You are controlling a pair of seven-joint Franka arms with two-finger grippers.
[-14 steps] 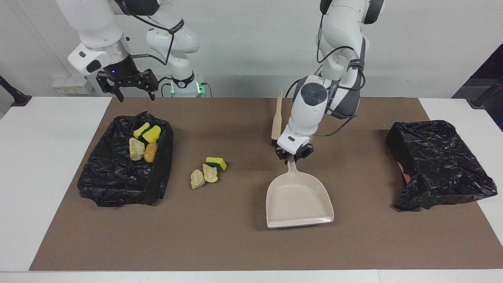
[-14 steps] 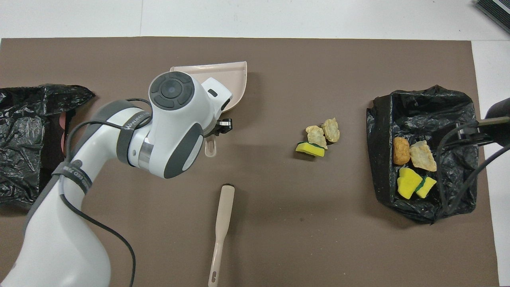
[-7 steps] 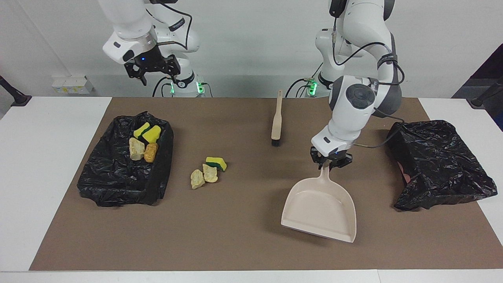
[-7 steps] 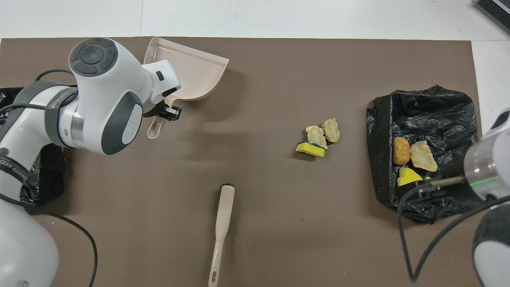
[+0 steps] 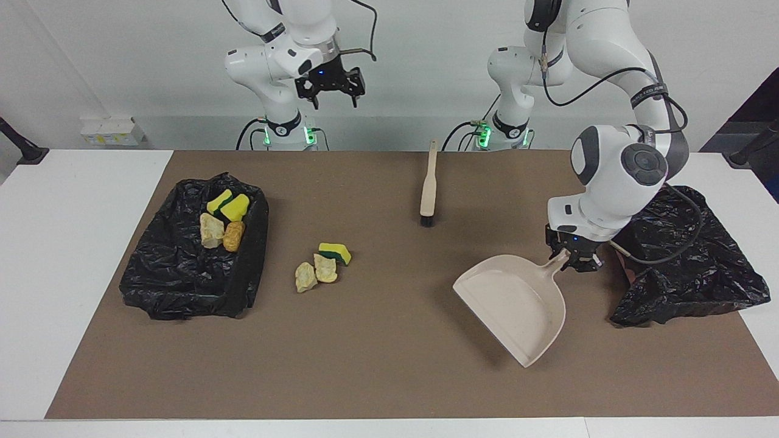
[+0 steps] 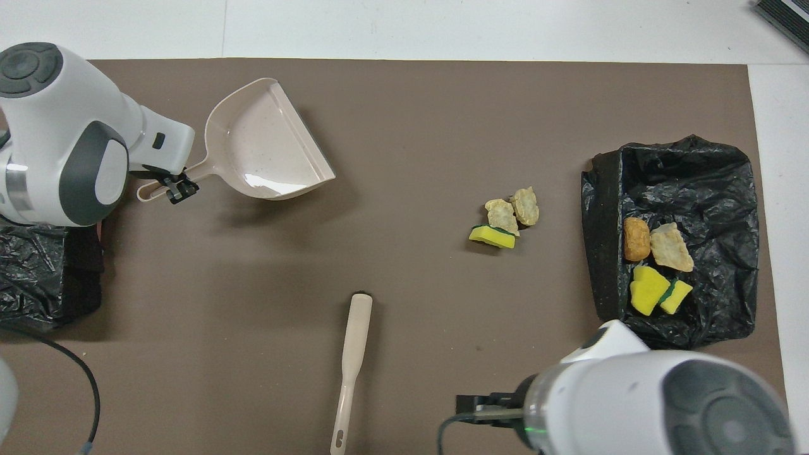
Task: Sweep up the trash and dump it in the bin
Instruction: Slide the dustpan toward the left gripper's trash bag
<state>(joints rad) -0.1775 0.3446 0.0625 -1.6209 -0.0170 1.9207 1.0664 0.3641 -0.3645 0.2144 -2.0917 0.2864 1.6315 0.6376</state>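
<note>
The left gripper (image 5: 575,258) has the dustpan (image 5: 516,302) by its handle, fingers clamped on it, over the mat (image 5: 389,365) near the left arm's end of the worktop. The pan is tilted, its open mouth turned toward the middle of the table, and from above its handle end sits just beside the left gripper (image 6: 178,188) with the pan (image 6: 265,145) toward the edge farthest from the robots. Just beside that gripper, at the left arm's end, lies a crumpled black bag (image 5: 688,255).

The right gripper (image 5: 329,85) is up high above the robots' edge of the table, fingers spread apart and holding nothing.

Three scraps of trash (image 5: 321,266) sit loose on the mat, a sponge piece touching two bread-like chunks, around mid-table toward the right arm's end. The lined bin (image 5: 182,286) stands near the right arm's end, with four more scraps (image 5: 224,220) inside it, two sponges and two chunks.

The brush (image 5: 428,185) lies flat on the mat near the robots' edge, bristles pointing away from the robots.
</note>
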